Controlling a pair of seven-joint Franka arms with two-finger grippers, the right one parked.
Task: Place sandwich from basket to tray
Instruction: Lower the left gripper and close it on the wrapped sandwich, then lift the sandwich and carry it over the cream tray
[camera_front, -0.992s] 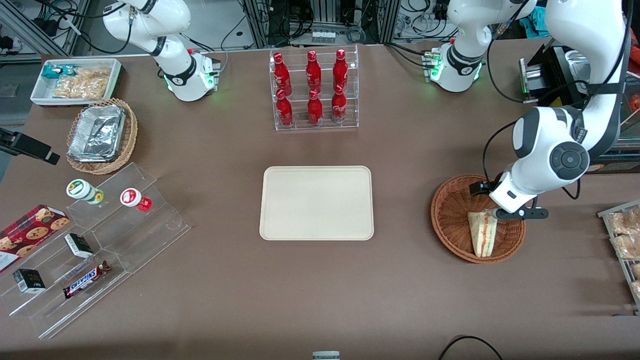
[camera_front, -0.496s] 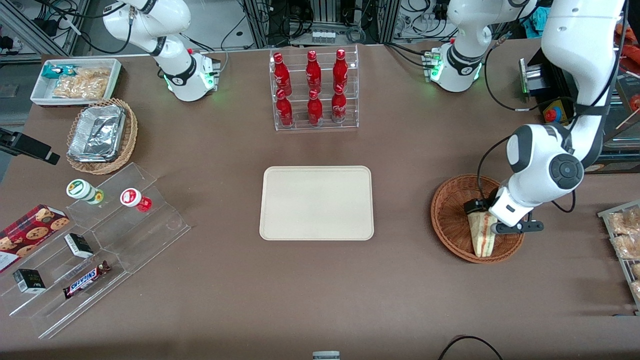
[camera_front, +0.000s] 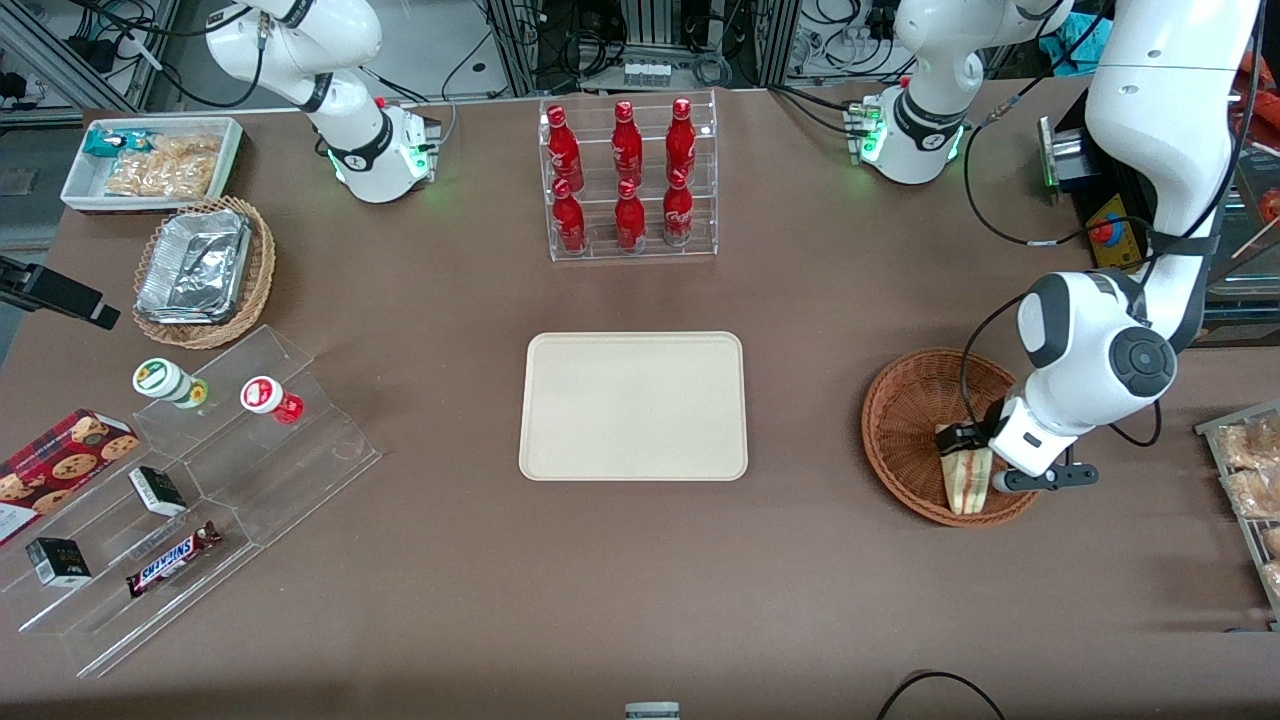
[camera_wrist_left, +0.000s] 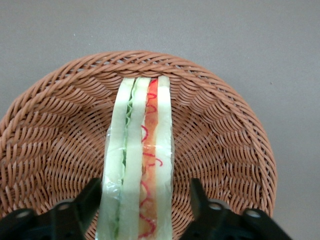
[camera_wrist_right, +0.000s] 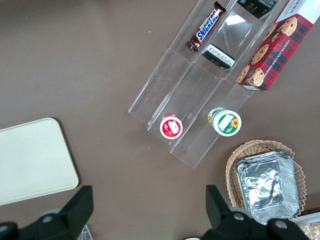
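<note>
The sandwich (camera_front: 964, 482) (camera_wrist_left: 140, 160), a plastic-wrapped wedge with red and green filling, stands on edge in the reddish-brown wicker basket (camera_front: 900, 420) (camera_wrist_left: 50, 140) toward the working arm's end of the table. My gripper (camera_front: 978, 458) (camera_wrist_left: 145, 186) is down inside the basket and open. One black finger (camera_wrist_left: 90, 200) stands on each side of the sandwich, and a gap shows between the other finger (camera_wrist_left: 198, 197) and the wrap. The beige tray (camera_front: 633, 405) (camera_wrist_right: 30, 160) lies flat at the table's middle with nothing on it.
A clear rack of red bottles (camera_front: 628, 180) stands farther from the front camera than the tray. A rack of bagged snacks (camera_front: 1250, 470) sits at the table edge beside the basket. Acrylic steps with snacks (camera_front: 200, 480) and a foil-container basket (camera_front: 200, 270) lie toward the parked arm's end.
My gripper has come down into the basket and moved nearer the front camera, from above the sandwich's tip to straddling the wedge. The sandwich has not moved.
</note>
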